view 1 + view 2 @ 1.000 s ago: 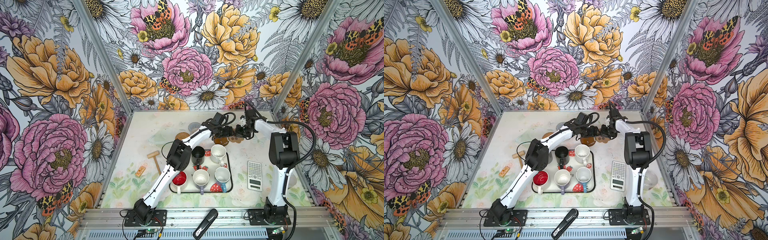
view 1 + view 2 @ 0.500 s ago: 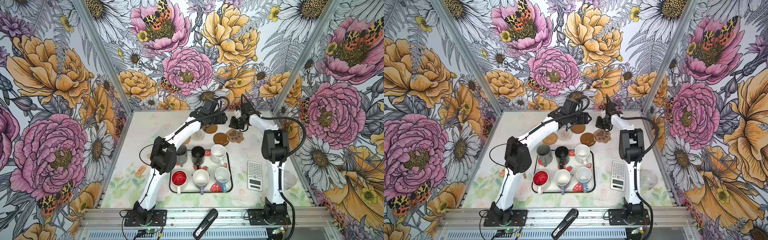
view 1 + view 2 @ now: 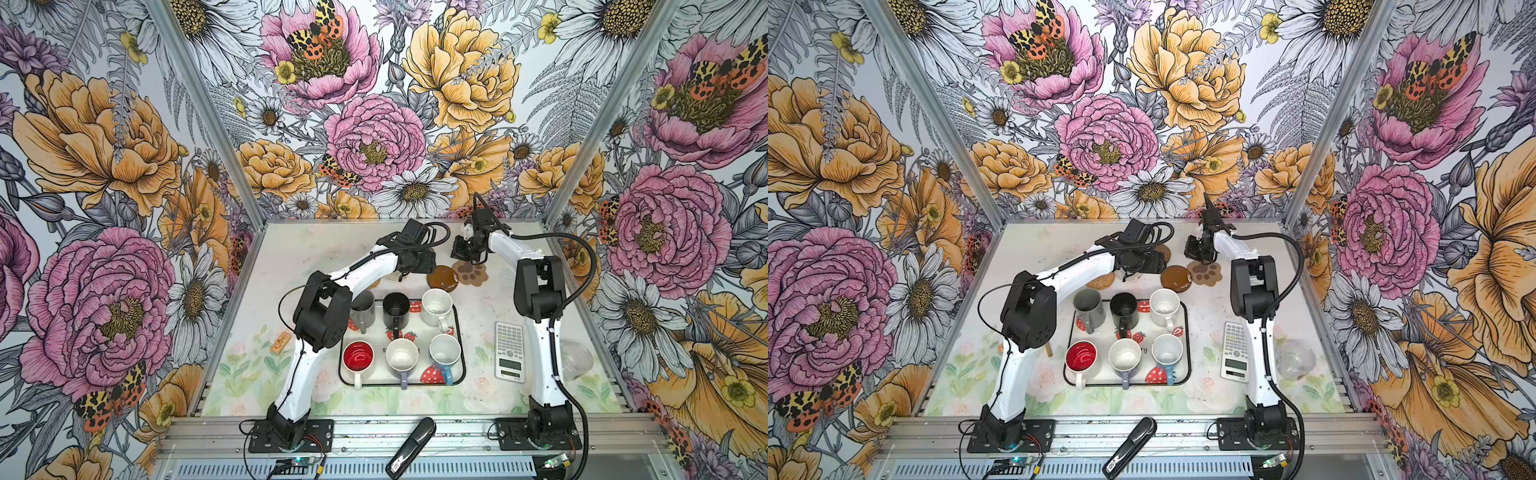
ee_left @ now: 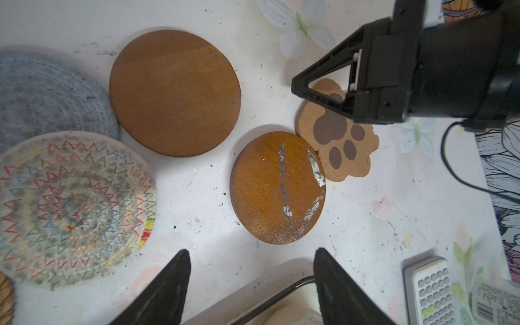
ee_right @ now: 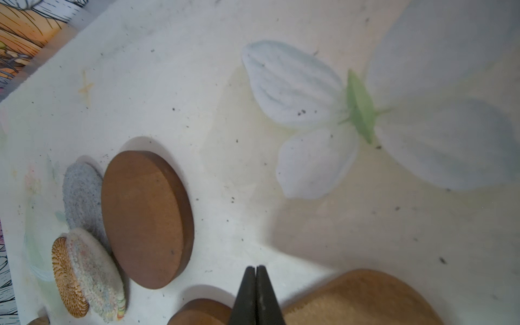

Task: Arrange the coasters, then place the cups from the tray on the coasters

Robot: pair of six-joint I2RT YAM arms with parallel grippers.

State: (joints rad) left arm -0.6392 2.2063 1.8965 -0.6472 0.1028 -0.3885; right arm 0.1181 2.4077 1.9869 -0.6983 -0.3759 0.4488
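Right wrist view, right claw [image 5: 255, 272]: fingers pressed together, pinching nothing. The tip is low over the table [image 5: 253, 112], between the plain brown disc [image 5: 146, 219] and the paw coaster [image 5: 363, 298].
Right wrist view, cluster: grey-blue crochet coaster [image 5: 81, 194], cream crochet coaster [image 5: 95, 273] and rattan coaster [image 5: 67, 278] crowd together beyond the plain brown disc, touching or overlapping.
Left wrist view, left claw [image 4: 251, 261]: spread, nothing between the fingers, hovering near the scuffed brown disc [image 4: 278, 187].
Left wrist view, contacts: the scuffed brown disc touches the paw coaster. The right claw tip sits over the paw coaster's edge (contact cannot be confirmed).
Top views, cups [image 3: 436, 306]: all six stand on the tray [image 3: 462, 332] in both top views, in two rows of three.
Top views, coasters: bunched just beyond the tray's far rim.
Progress: early, by judgement. The coasters are out but not spaced, and no cup is placed.
Outstanding: separate six coasters, then make six cup transfers.
Open room: bare table runs from the coasters to the back wall and into the far-left corner. This is judged the best ground for spreading.
Edges: the calculator [image 3: 509, 351] and glass jar [image 3: 575, 359] occupy the right side. The tray's far rim lies near the scuffed brown disc, so a low sweep there risks a snag.
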